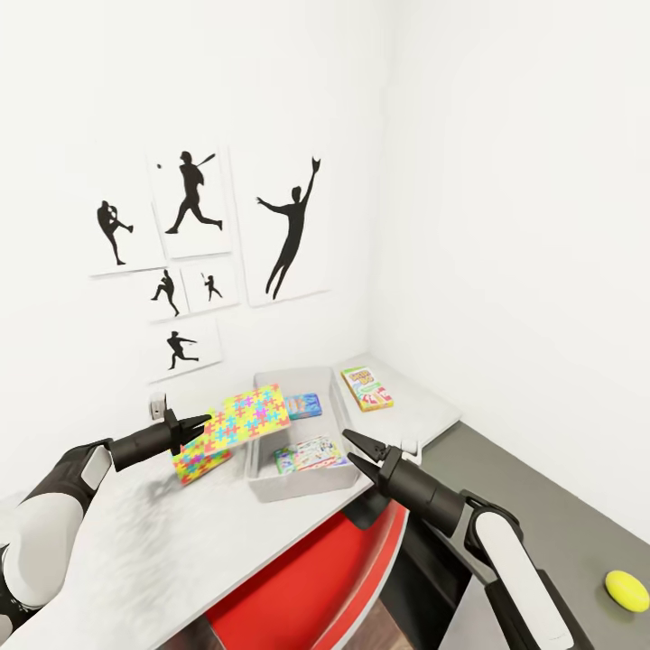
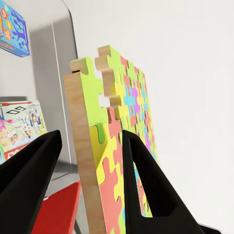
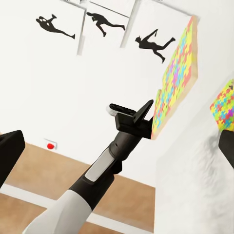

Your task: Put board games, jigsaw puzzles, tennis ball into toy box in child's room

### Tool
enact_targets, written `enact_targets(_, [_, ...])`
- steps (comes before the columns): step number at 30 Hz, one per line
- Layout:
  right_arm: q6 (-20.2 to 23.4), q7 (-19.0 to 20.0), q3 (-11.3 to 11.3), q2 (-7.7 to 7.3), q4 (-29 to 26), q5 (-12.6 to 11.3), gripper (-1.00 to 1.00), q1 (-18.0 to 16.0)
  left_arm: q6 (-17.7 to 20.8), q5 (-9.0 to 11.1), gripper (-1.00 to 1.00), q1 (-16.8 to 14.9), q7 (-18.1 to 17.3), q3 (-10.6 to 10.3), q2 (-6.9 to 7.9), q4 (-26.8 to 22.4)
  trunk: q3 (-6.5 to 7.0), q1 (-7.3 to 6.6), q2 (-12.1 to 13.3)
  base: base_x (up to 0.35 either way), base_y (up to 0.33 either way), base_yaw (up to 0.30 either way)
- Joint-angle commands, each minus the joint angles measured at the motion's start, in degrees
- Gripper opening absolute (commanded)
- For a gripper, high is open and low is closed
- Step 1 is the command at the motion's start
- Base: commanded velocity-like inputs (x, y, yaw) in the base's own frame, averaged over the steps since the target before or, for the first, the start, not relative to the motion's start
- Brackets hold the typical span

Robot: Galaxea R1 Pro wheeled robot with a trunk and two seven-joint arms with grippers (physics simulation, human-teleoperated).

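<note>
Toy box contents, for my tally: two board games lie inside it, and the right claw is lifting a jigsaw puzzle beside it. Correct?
Not quite: the left claw holds the jigsaw puzzle, not the right claw, which is open. The head view shows it. Two board games do lie inside the toy box.

Two board games in toy box, third board game right of it

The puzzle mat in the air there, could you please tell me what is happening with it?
The left gripper holds one jigsaw puzzle by its edge, lifted over the table beside the toy box. The other puzzle lies on the table beneath. Two board games are in the box; a third lies beyond it. The right gripper hangs open. The tennis ball is on the grey table.
</note>
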Motion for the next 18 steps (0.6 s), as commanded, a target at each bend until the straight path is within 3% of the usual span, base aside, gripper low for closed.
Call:
enact_targets(1, [0.1, 0.2, 0.0, -0.02, 0.0, 0.1, 1.0, -0.1, 0.5, 0.0, -1.0, -0.1, -0.1, 0.2, -0.01, 0.0, -0.13, 0.04, -0.1, 0.064, -0.058, 0.0])
enact_targets(18, [0.1, 0.2, 0.1, -0.05, 0.0, 0.1, 1.0, -0.1, 0.5, 0.0, -1.0, -0.1, -0.1, 0.2, -0.01, 0.0, -0.13, 0.04, -0.1, 0.011, -0.021, 0.008])
